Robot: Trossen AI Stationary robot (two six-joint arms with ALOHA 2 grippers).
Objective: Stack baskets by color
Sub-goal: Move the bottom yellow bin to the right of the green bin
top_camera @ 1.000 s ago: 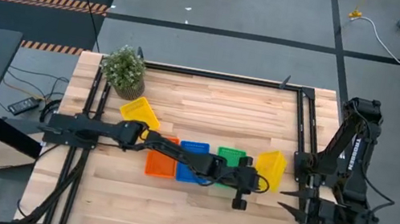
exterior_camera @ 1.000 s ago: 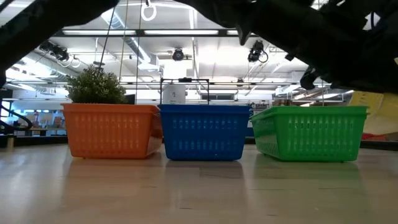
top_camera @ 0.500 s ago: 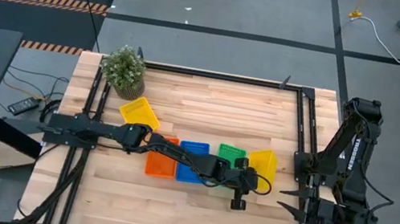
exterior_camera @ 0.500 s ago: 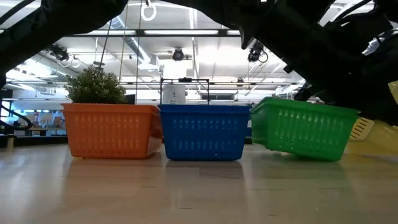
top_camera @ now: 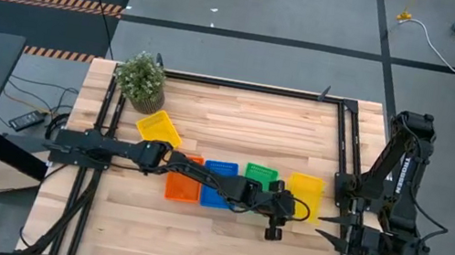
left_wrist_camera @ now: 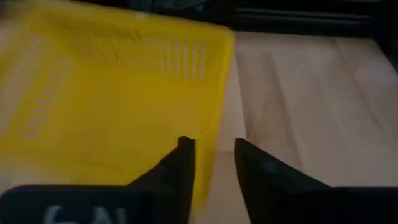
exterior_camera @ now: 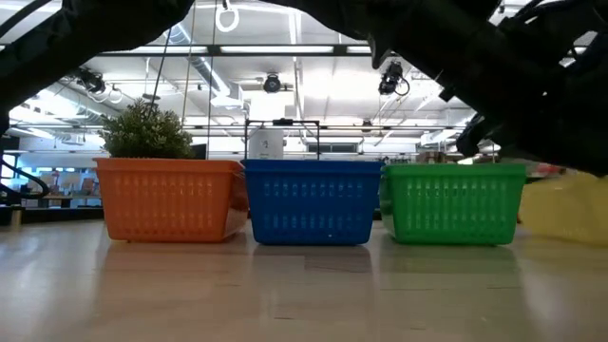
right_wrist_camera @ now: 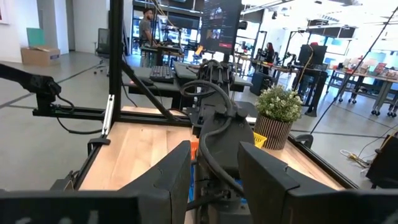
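Wooden bench seen from above: orange basket, blue basket, green basket and a yellow basket form a row, the last flat just beyond the left jaws. Another yellow basket lies near a potted plant. Right jaws wait at the bench edge.

Low view: orange, blue, green baskets stand side by side.

Left wrist view: jaws narrowly parted, one finger over the yellow basket's rim, gripping nothing.

Right wrist view: jaws parted, empty.
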